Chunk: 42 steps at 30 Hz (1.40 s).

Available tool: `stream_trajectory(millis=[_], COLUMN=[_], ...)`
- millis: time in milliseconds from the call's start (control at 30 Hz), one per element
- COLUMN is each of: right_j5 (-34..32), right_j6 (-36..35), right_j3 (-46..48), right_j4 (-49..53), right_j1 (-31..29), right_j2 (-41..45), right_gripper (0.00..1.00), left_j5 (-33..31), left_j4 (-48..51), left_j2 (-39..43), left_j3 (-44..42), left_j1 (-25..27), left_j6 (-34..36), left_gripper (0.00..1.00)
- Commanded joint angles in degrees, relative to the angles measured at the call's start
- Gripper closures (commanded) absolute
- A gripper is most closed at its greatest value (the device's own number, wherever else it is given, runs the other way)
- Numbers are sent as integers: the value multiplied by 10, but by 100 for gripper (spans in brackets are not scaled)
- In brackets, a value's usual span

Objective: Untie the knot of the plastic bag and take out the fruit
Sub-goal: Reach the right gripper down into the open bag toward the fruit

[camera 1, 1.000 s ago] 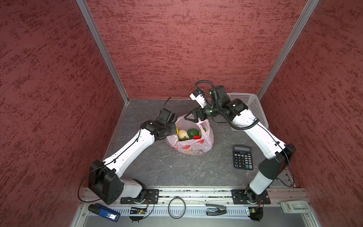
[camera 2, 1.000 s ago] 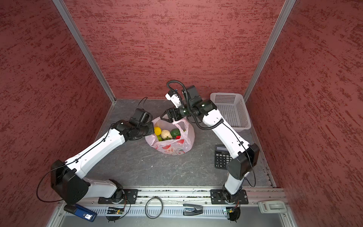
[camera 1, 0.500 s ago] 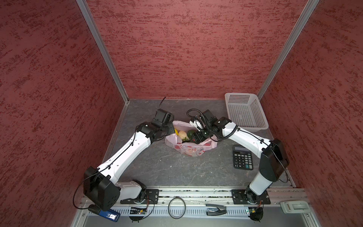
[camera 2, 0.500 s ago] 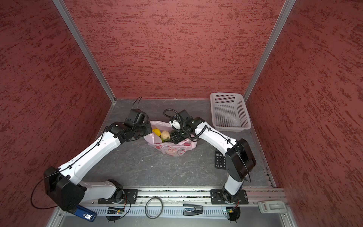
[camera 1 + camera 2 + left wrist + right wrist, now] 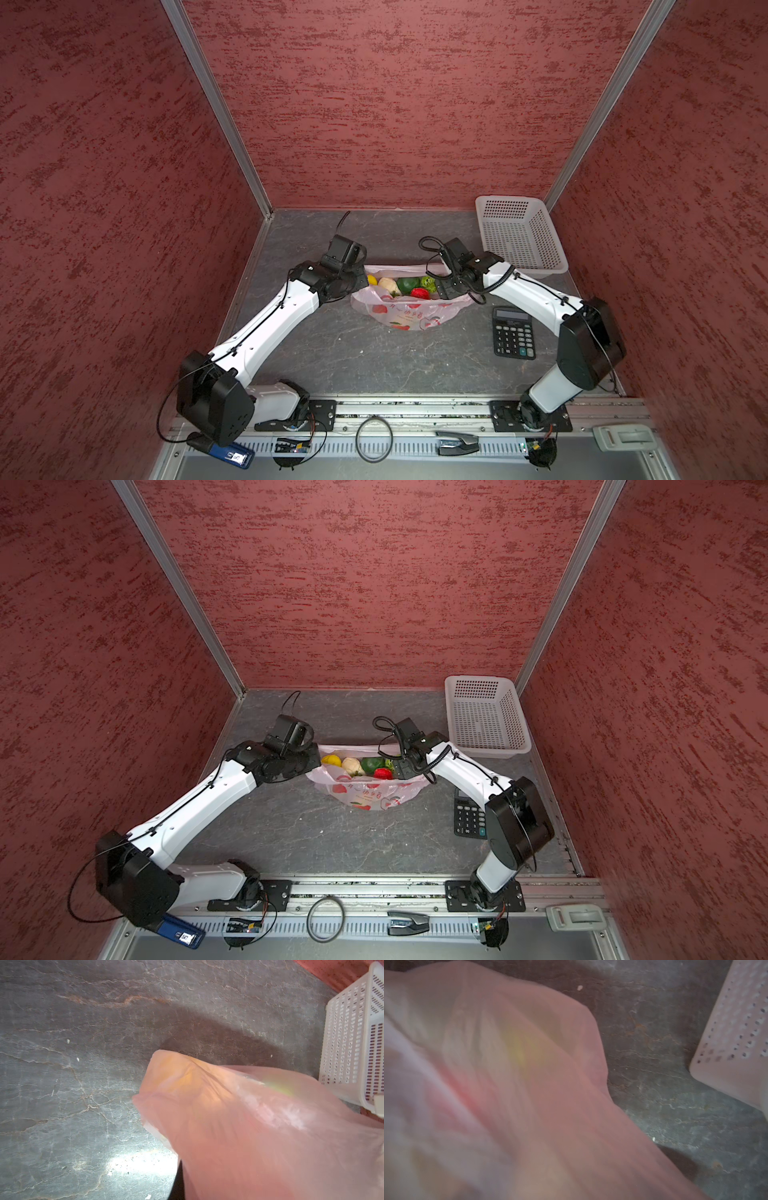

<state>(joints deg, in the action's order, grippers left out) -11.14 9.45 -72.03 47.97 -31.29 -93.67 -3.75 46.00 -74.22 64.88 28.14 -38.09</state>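
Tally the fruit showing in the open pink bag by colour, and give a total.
Yellow fruit: 1
Cream fruit: 1
Dark green fruit: 1
Bumpy green fruit: 1
Red fruit: 1
Total: 5 in view inside the plastic bag; any deeper pieces are hidden.

Left arm [image 5: 286,316] and right arm [image 5: 536,297]: white link shells, black joint housings, thin black cables clipped along the links. Coiled black cable [image 5: 494,282] at the right wrist. Black base plates [image 5: 316,415], fasteners visible. Left hand [image 5: 362,280] and right hand [image 5: 441,289]: black.
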Motion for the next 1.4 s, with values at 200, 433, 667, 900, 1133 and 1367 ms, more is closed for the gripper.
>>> stream_trajectory(millis=[200,433,667,900,1133,1367], right_j5=[211,308,352,287,83,8], right_j6=[15,43,40,81,135,95], right_j3=[-67,-54,-48,-45,-21,-89], right_j4=[20,-27,-69,-182,-419,-419], right_j1=[-6,-40,-68,-59,-55,-29], right_j2=[46,73,81,-2,-39,-100], right_gripper=[4,2,2,2,2,2], left_j5=[-10,-11,-8,1,7,37], left_j4=[-25,-33,-46,-97,-124,-151], left_j2=[-14,-24,-22,14,32,22], left_j3=[15,21,11,-34,-83,-93], left_j1=[47,49,49,64,78,84], left_j6=[3,-13,-17,9,29,28], left_gripper=[100,100,100,100,100,100])
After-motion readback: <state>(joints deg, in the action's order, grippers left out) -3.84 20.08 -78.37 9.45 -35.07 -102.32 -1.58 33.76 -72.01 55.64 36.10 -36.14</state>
